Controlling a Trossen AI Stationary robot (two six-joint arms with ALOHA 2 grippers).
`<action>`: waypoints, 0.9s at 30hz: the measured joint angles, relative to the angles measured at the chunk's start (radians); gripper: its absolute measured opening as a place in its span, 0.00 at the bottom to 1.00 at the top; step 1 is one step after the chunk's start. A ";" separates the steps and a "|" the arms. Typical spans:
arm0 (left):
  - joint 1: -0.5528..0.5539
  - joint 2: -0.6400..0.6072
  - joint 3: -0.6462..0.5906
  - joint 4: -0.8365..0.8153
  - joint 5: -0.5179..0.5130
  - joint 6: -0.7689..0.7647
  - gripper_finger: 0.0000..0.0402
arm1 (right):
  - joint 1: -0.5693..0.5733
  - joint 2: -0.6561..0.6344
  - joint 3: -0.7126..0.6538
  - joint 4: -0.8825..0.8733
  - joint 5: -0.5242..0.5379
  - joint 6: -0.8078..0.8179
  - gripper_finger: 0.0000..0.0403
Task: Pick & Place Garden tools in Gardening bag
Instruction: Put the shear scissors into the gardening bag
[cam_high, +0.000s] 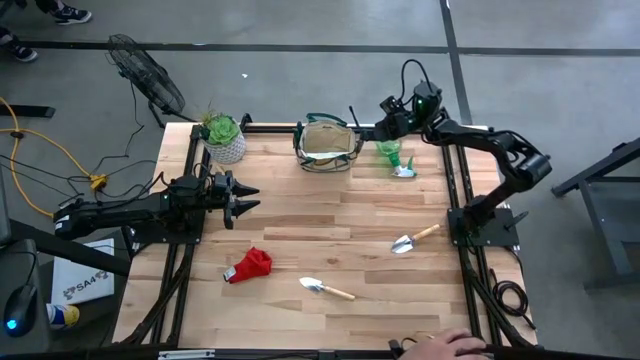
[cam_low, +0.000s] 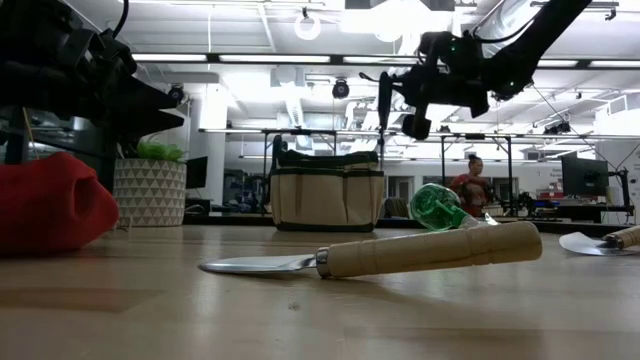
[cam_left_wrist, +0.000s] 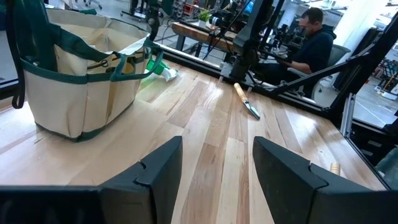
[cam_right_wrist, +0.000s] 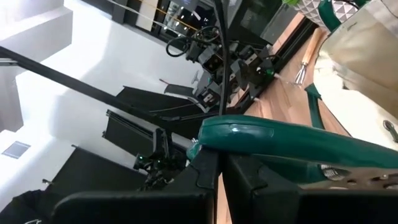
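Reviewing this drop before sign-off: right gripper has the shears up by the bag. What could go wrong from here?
1. The right gripper pinches only one green handle of the pruning shears; they may pivot or slip on release.
2. In the high view it sits at the gardening bag's right edge, not over its middle, so the shears could catch the rim or loop handles and fall outside.
3. The translucent green piece lies just below; a miss may knock it.

A grey concrete floor (cam_high: 300, 25) with dark seams surrounds the light wooden table (cam_high: 330, 215). A black fan (cam_high: 145, 72) stands on the floor near one corner, with yellow cable (cam_high: 45, 150) beside it. Bright ceiling lights (cam_low: 300, 60) run across the workshop behind, where a seated person (cam_left_wrist: 314, 43) works.
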 joint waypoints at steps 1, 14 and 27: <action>0.000 0.000 0.000 0.000 0.000 0.000 0.48 | 0.002 0.005 0.000 -0.001 -0.001 -0.003 0.01; 0.000 0.000 0.000 0.000 0.000 0.000 0.48 | 0.014 0.059 0.000 0.035 0.004 -0.072 0.01; 0.000 0.000 0.000 0.000 0.000 0.000 0.48 | 0.014 0.075 0.000 0.035 0.006 -0.201 0.01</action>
